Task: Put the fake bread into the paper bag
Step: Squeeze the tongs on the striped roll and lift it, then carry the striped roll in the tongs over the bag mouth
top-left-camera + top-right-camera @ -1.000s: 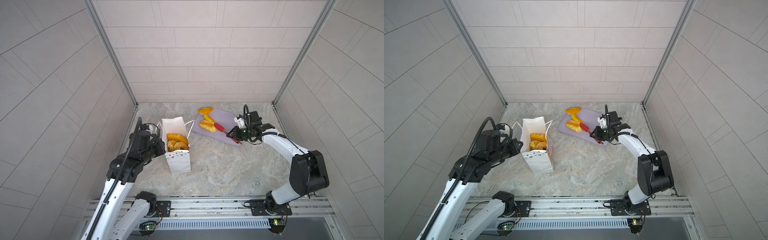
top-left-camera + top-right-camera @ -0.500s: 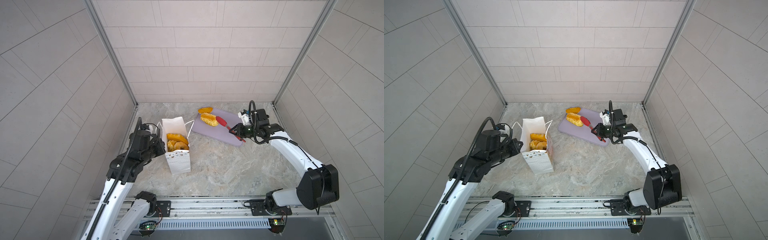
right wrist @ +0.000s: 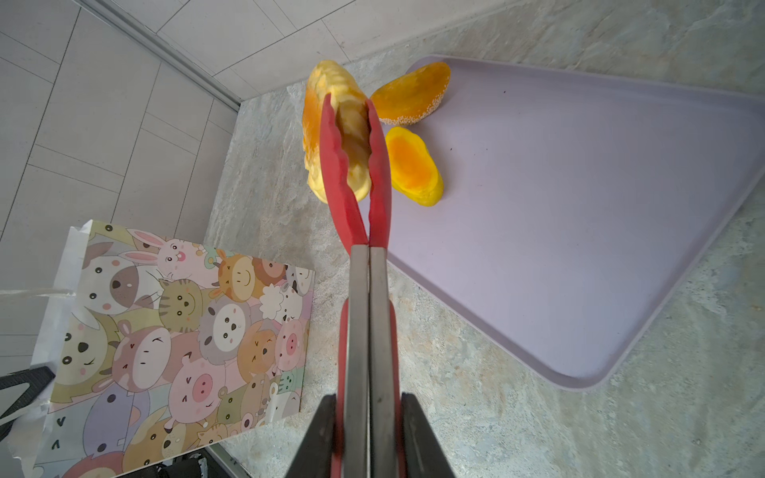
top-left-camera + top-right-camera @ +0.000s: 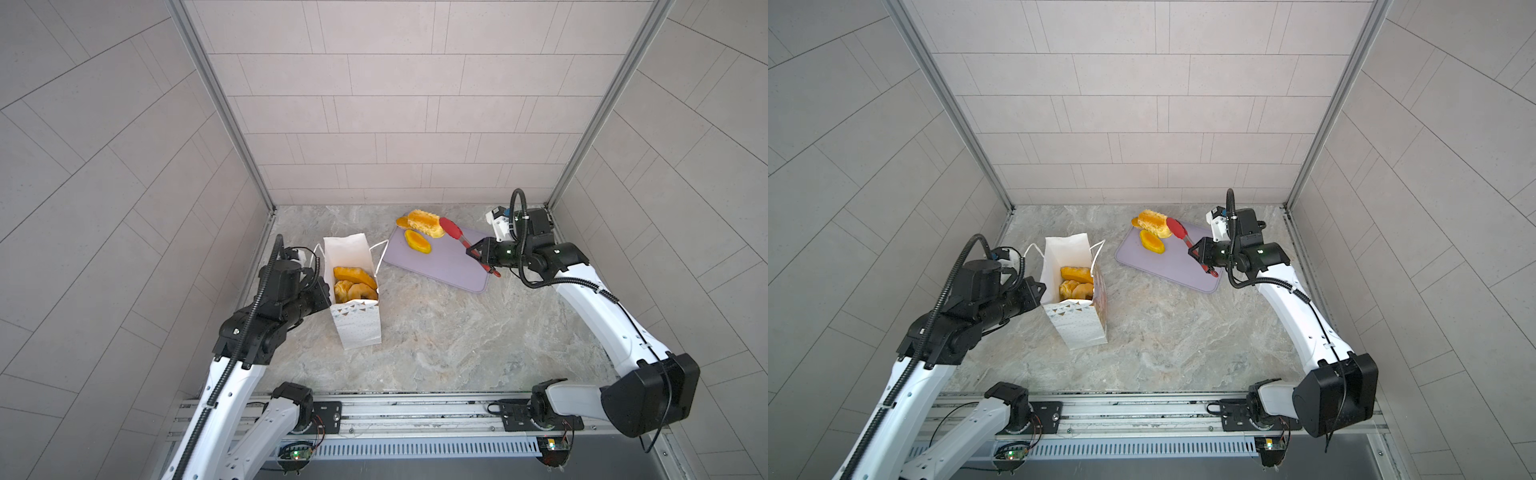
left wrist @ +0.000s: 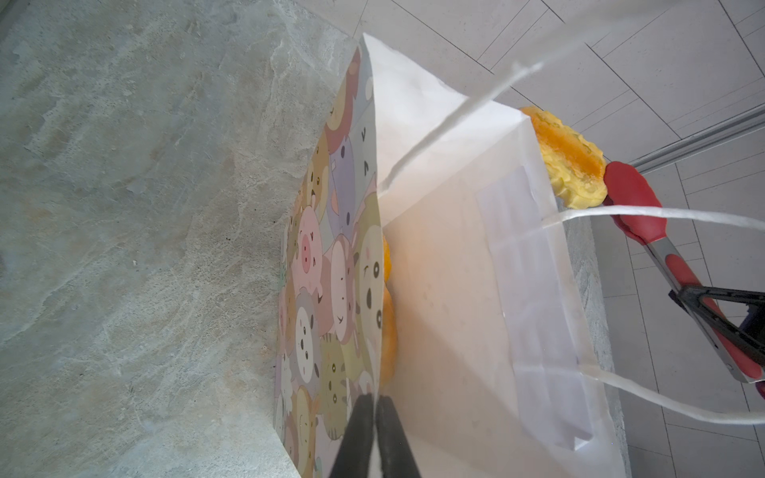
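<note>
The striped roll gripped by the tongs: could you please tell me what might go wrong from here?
The tongs pinch the striped roll with their tips alone, so it may slip out.
A cord handle hangs by the mouth of the paper bag; roll or tongs could snag it.
The left gripper holds just one wall's rim, so a knock might tip the bag.

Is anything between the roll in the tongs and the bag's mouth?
No object stands between them. The striped roll, clamped in the tongs by the right gripper, hangs over the lilac tray's far corner. On the way lies only the paper bag's own cord handle, leaning toward the tray; the bag's mouth is open.
</note>
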You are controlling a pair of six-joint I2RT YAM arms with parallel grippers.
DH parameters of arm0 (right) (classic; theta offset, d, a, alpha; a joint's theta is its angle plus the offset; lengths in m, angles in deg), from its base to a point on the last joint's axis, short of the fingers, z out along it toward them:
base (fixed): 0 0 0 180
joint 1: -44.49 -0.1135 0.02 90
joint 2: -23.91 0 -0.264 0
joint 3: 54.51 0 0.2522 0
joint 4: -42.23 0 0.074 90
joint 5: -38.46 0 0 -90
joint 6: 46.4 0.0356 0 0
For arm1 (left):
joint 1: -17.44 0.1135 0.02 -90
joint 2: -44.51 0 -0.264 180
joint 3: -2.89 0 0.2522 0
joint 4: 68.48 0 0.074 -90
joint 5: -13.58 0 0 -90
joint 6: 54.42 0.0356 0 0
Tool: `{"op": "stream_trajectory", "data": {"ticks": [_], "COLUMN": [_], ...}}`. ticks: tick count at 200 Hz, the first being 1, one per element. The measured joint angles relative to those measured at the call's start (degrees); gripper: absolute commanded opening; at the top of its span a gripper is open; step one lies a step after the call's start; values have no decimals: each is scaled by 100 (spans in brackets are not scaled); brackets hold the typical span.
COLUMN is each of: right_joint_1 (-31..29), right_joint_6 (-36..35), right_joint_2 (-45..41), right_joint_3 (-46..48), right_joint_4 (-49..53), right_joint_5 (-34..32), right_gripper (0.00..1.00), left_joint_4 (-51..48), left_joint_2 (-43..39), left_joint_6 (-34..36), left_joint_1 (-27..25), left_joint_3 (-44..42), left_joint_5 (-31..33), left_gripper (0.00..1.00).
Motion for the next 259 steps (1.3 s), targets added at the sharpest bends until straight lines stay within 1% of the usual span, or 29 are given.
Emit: {"op": "stream_trajectory", "data": {"ticks": [66, 93, 126, 146, 176, 227, 259], "right_joint_1": [-2, -9, -210, -557, -1307, -2658, -3246], "right_joint_6": [7, 72, 186, 221, 216, 105, -28], "right_joint_2": [-352, -525, -638, -673, -686, -667, -579], "right_joint_3": [-728, -1060, -1436, -1672, -2009, -2457, -2599], "right_joint_4": [393, 494, 586, 704, 957, 1346, 1574], "right_joint_5": [4, 101, 164, 107, -133, -920, -1425], "right_gripper": [15, 15, 14, 14, 14, 14, 13], "left_joint_4": [7, 9, 13, 20, 24, 24, 26], "left_joint_2": [0, 0, 0, 0, 0, 0, 2], "left_joint_6": [-4, -4, -17, -20, -22, -59, -74], "left_joint_1": [0, 0, 0, 0, 0, 0, 0], "left_joint_3": [0, -2, 0, 0, 0, -2, 0], "left_joint_5": [2, 2, 2, 2, 2, -2, -2], "left_gripper": [7, 7, 7, 7, 7, 7, 7]}}
